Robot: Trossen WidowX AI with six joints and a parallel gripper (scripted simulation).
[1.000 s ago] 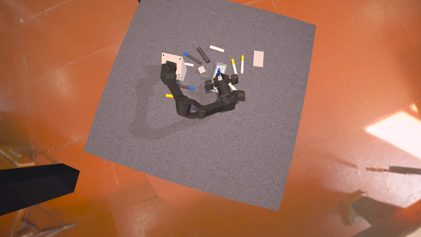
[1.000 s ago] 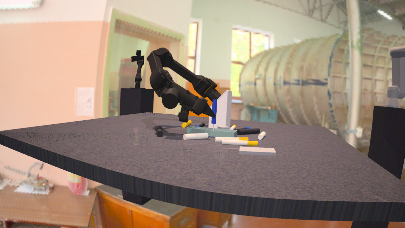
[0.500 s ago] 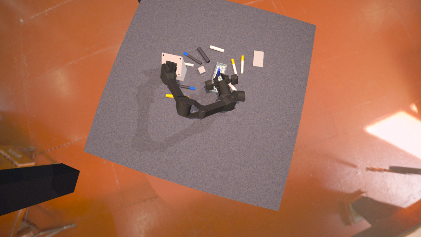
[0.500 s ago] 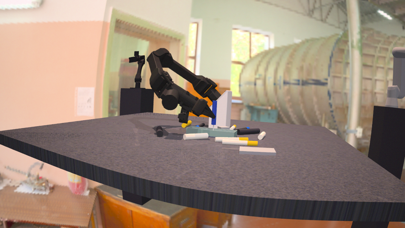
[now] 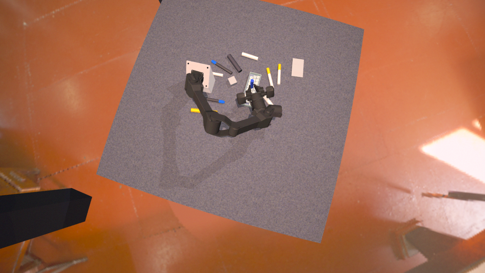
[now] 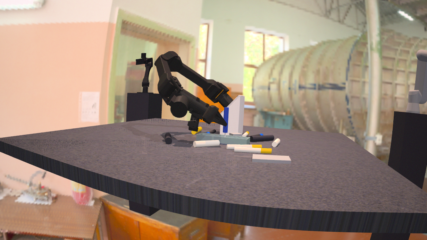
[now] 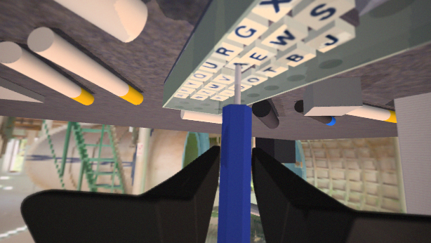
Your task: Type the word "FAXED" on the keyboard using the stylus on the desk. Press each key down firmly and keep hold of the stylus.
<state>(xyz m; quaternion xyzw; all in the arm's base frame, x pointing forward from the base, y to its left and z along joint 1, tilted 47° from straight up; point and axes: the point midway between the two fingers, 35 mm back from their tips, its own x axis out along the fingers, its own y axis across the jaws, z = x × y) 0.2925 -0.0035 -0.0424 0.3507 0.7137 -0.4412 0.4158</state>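
Observation:
My gripper (image 5: 252, 88) (image 6: 222, 120) (image 7: 235, 153) is shut on the blue stylus (image 5: 252, 82) (image 6: 226, 119) (image 7: 234, 168) and holds it upright over the keyboard (image 5: 256, 74) (image 6: 235, 139) (image 7: 194, 53). In the wrist view the stylus's thin grey tip (image 7: 237, 81) reaches down to the key marked A (image 7: 243, 64) and seems to touch it. Keys marked E (image 7: 258, 56), W, G, R, U, T, B and X show around it. The near part of the keyboard is hidden under my wrist in the overhead view.
Two white markers with yellow caps (image 5: 269, 76) (image 5: 278, 73) lie right of the keyboard, with a flat white block (image 5: 297, 67) beyond them. A small cube (image 5: 232, 80), a dark cylinder (image 5: 234, 62), a white cylinder (image 5: 249, 56) and blue-tipped pens (image 5: 221, 67) (image 5: 215, 100) lie to the left.

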